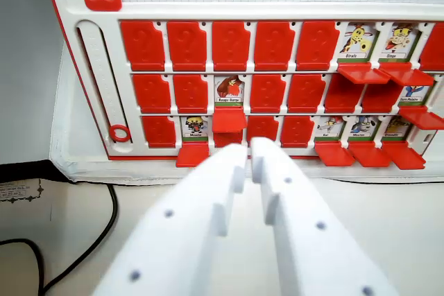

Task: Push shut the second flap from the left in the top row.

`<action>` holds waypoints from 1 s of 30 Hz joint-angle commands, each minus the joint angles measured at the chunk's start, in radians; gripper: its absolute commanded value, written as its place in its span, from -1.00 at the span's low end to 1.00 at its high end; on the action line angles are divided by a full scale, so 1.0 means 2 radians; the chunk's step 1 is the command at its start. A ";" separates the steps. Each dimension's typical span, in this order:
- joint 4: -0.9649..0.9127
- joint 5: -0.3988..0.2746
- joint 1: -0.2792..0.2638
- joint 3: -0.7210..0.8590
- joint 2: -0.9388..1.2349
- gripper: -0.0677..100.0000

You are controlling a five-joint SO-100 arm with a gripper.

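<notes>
Red board (97, 67) stood on the table; its second top-row flap (186, 45) from the wrist view's left looked already shut. White hand (250, 149) hovered low before the bottom row, jaws nearly together, empty. Retreat seemed pending: draw back from the board

Your white gripper (250, 149) reaches up from the bottom of the wrist view, its two fingers (281, 192) nearly together with only a narrow gap, gripping nothing.
</notes>
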 commanded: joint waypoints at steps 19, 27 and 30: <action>0.090 -0.044 0.021 -0.046 0.124 -1.00; 0.086 -0.042 0.017 -0.044 0.121 -1.00; 0.085 -0.041 0.017 -0.042 0.120 -1.00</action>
